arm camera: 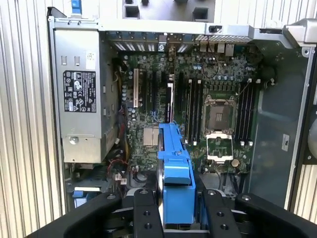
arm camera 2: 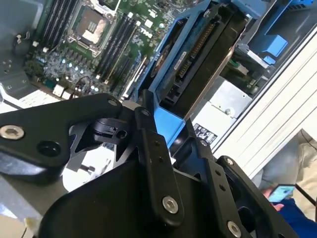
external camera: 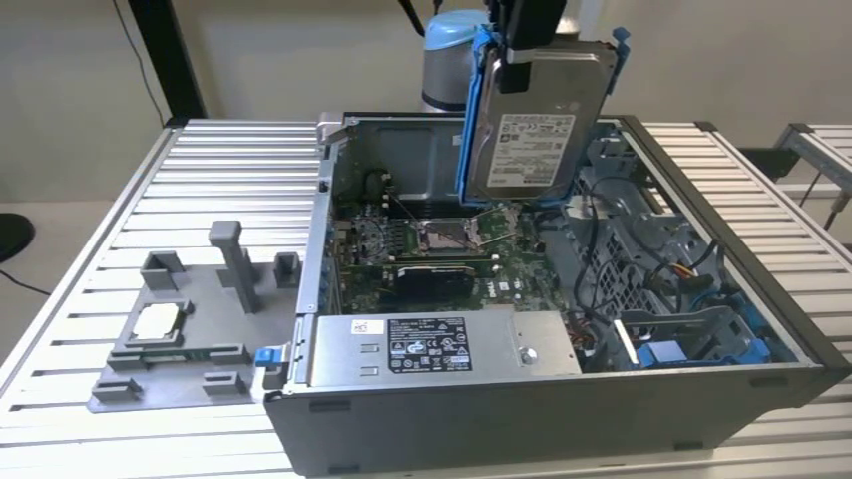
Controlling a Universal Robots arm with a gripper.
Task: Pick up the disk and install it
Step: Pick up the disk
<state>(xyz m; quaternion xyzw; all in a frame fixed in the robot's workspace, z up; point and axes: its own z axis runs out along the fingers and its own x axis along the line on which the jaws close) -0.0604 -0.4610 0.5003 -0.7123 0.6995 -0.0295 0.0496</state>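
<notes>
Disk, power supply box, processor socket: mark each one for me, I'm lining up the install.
disk [external camera: 526, 150], exterior view, on its labelled metal face.
power supply box [external camera: 429, 345], exterior view, on the black sticker on its top.
processor socket [arm camera: 219, 115], first wrist view, on the socket's centre.

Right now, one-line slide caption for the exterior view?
End effector holds the blue-framed silver-grey metal hard drive near-upright over the open grey metal computer case.

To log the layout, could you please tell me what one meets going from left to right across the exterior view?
Processor chip on the grey fixture → blue tab at the corner of the case → disk, held by the gripper above the case → neighbouring table.
</notes>
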